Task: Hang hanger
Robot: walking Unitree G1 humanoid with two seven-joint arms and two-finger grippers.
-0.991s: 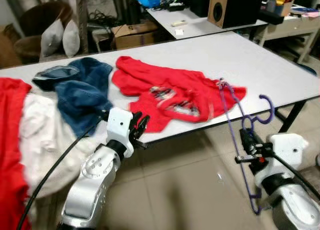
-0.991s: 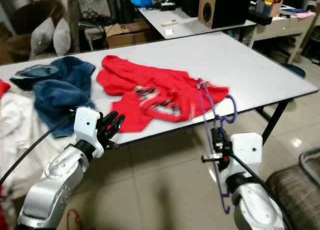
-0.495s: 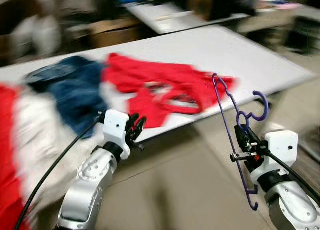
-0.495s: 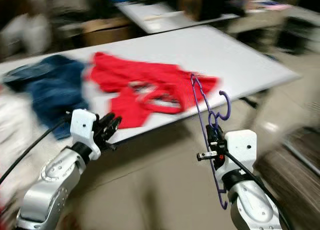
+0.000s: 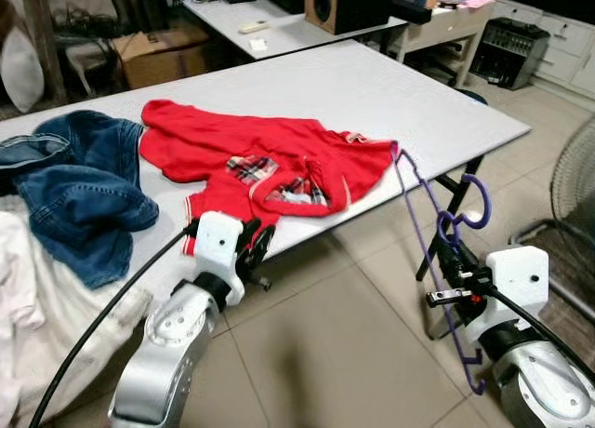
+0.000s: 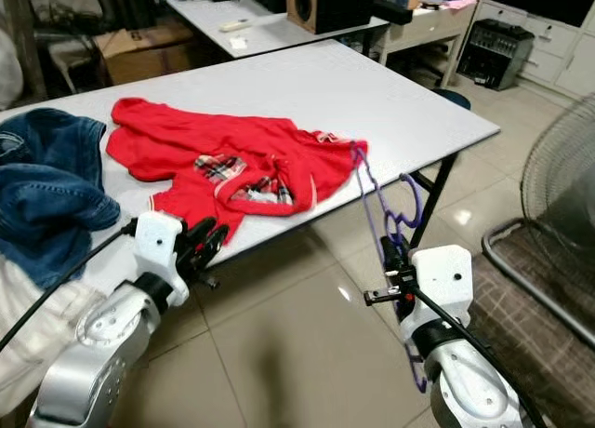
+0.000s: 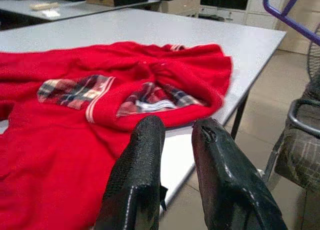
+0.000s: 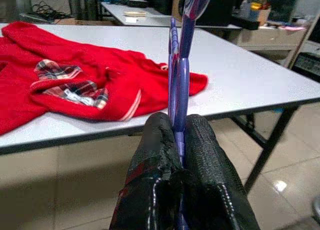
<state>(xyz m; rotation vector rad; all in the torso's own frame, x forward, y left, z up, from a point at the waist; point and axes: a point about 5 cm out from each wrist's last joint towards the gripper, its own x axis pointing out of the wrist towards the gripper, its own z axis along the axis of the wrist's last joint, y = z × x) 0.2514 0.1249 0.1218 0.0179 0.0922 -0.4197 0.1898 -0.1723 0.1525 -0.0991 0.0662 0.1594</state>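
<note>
**Purple hanger held beside the table**

The purple hanger point(image 5: 437, 260) stands up on its edge in the air, just off the near edge of the white table point(image 5: 390, 93). Its hook curls up near the table's leg. The right gripper point(image 5: 453, 277) pinches the hanger's thin bar tight between its black fingers point(image 8: 155, 155). The hanger's top corner is close to the red shirt point(image 5: 270, 158), which lies flat on the table. Blue jeans point(image 5: 84, 186) lie beside the shirt. The left gripper point(image 5: 253, 247) sits at the table's edge, its fingers a little apart, holding nothing.
</note>
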